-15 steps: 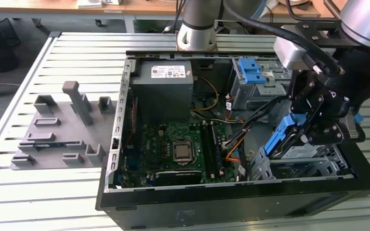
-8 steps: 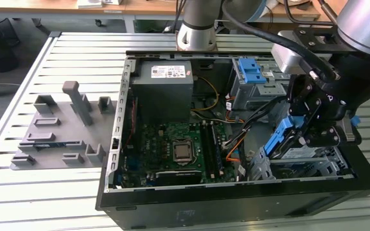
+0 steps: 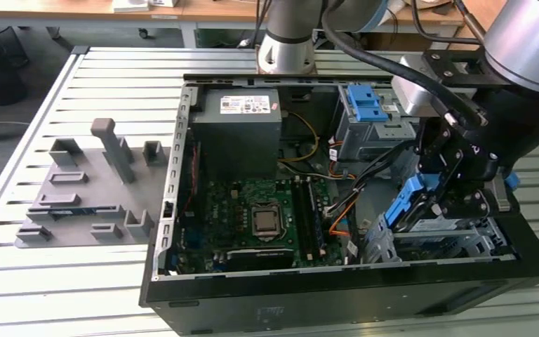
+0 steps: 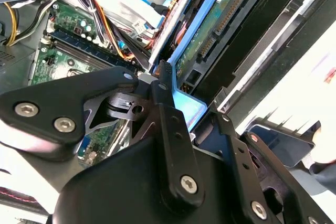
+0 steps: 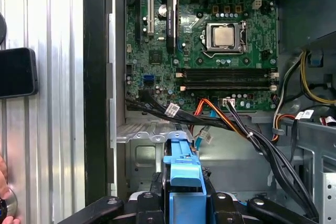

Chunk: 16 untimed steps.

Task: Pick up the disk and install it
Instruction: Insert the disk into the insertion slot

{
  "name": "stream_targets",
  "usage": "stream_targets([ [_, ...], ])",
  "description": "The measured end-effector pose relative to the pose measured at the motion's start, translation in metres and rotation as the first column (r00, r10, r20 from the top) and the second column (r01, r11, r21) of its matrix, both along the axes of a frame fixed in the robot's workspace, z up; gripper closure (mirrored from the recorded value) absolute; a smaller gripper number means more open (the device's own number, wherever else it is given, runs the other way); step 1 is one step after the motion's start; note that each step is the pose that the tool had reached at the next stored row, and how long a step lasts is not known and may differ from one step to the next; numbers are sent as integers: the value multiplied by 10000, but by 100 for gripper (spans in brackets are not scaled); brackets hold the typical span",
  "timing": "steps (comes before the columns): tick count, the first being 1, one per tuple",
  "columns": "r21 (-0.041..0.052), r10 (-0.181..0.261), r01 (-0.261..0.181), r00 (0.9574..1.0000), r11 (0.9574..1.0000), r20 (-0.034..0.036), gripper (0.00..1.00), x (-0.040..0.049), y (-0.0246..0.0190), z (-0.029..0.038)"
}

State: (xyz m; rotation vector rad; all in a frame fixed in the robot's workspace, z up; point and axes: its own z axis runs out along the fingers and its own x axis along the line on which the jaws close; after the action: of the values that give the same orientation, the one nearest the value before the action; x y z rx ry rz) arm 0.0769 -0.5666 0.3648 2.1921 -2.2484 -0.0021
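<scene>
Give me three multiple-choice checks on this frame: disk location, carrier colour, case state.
1. Where is the flat silver-grey hard disk?
A. Lying outside the black metal computer case
B. At the metal drive cage inside the case, held by the pincer
C. In a person's hand

2. What colour is the disk's plastic carrier frame?
A. Blue
B. Red
C. Yellow

3. How does the case stand?
A. Closed, side panel on
B. Upright on its feet
C. Lying on its side, open, green motherboard exposed

Key:
1 B: the exterior view shows the disk at the cage with the pincer on it.
2 A: both wrist views show blue plastic in the pincer's grip.
3 C: the exterior view looks down at a slant onto the bare board.
</scene>
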Motion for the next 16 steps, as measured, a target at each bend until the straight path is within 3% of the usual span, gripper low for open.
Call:
stream_targets([
  [16, -1, 0, 0, 10000, 10000, 0, 64, 0, 0, -155],
])
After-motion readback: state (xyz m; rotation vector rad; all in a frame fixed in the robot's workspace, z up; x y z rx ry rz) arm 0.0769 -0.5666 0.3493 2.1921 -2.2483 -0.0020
